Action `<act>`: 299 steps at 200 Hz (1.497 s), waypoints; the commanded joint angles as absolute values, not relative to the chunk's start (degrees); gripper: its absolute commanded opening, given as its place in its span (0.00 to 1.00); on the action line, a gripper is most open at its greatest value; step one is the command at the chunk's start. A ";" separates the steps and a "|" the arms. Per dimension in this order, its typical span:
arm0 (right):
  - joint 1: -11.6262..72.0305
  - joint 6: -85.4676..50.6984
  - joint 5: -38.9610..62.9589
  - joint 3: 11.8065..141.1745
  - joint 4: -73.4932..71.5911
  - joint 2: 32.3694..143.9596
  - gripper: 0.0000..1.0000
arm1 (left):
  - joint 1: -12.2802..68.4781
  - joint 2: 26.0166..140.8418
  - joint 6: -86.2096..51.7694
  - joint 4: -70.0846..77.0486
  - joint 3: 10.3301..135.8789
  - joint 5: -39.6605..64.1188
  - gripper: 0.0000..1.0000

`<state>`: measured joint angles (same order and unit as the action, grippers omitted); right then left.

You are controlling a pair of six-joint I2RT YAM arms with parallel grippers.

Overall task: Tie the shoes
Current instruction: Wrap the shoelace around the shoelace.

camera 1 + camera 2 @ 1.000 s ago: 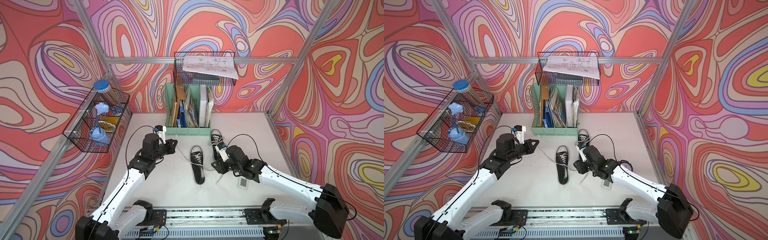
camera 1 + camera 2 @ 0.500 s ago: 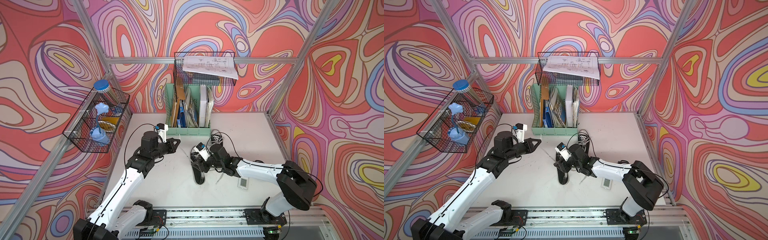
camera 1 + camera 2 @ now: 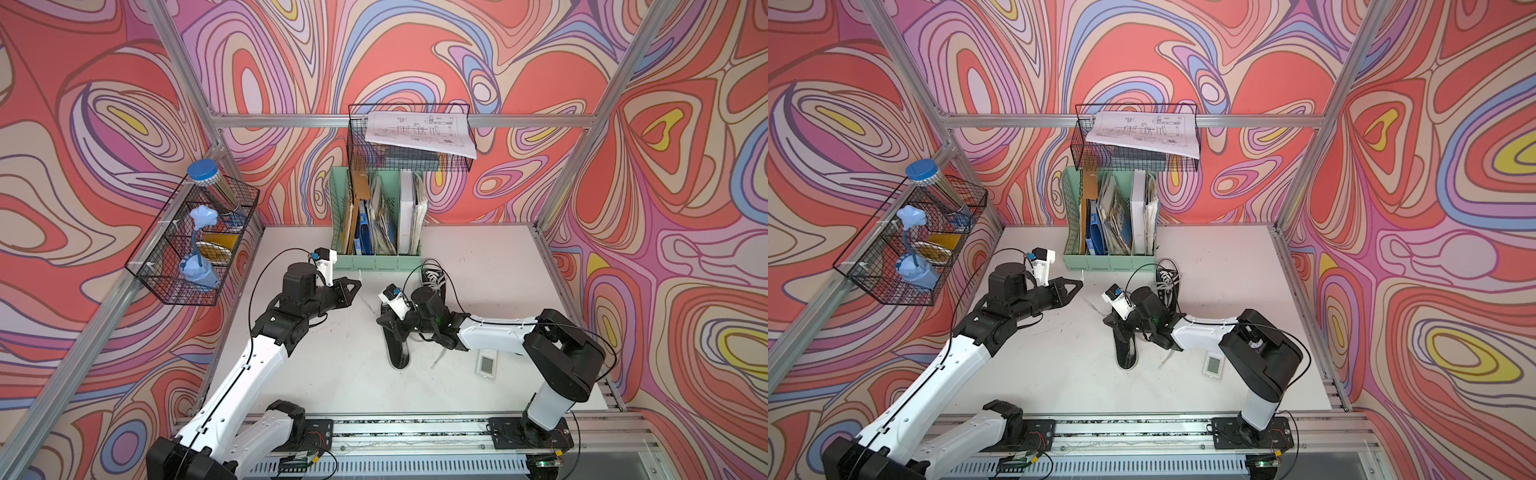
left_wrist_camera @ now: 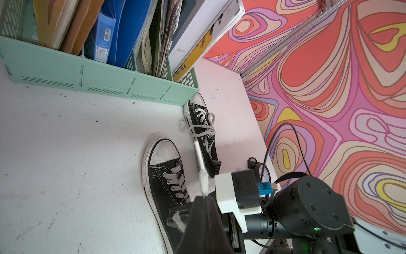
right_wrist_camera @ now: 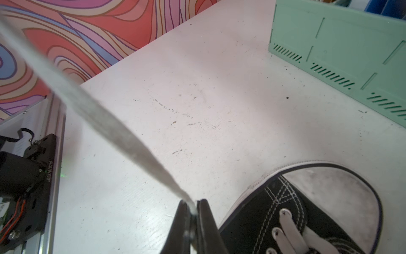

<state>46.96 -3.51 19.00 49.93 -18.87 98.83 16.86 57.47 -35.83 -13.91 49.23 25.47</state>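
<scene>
My right pincer [image 5: 192, 205] was pressed together on a white lace [image 5: 98, 112] just beside the toe of the nearer shoe [image 5: 329, 191], which lay mid-bench [image 3: 332, 374]. My left pincer [image 4: 205, 198], left of that shoe, pinched a lace end [image 4: 198, 151]. The other shoe [image 4: 202, 123] stood toward the back edge, just beside the green file rack [image 4: 98, 77] corner

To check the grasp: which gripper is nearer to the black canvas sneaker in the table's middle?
Right. Right gripper sits beside the sneaker's toe; left gripper hangs apart.
</scene>
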 commanded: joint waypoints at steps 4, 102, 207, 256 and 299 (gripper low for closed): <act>47.28 -3.82 17.00 49.42 -19.47 97.35 0.01 | 17.02 57.21 -34.40 -14.77 49.22 22.10 0.00; 44.76 -10.30 15.23 43.07 -20.90 91.23 0.00 | 21.86 65.76 -31.57 -4.61 27.15 18.30 0.08; 43.65 -12.30 17.75 41.93 -21.82 92.16 0.01 | 27.94 61.70 -28.21 -5.77 21.80 14.62 0.44; 42.86 -12.57 18.52 42.16 -20.70 92.08 0.01 | 29.97 54.27 -27.98 -8.77 21.27 6.52 0.54; 42.53 -15.50 19.77 43.63 -19.43 93.39 0.01 | 38.19 57.87 -22.73 4.43 21.92 6.79 0.56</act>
<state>42.83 -13.23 18.52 42.68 -20.73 91.88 34.39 55.42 -26.89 -3.70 22.09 8.38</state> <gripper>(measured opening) 0.040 0.557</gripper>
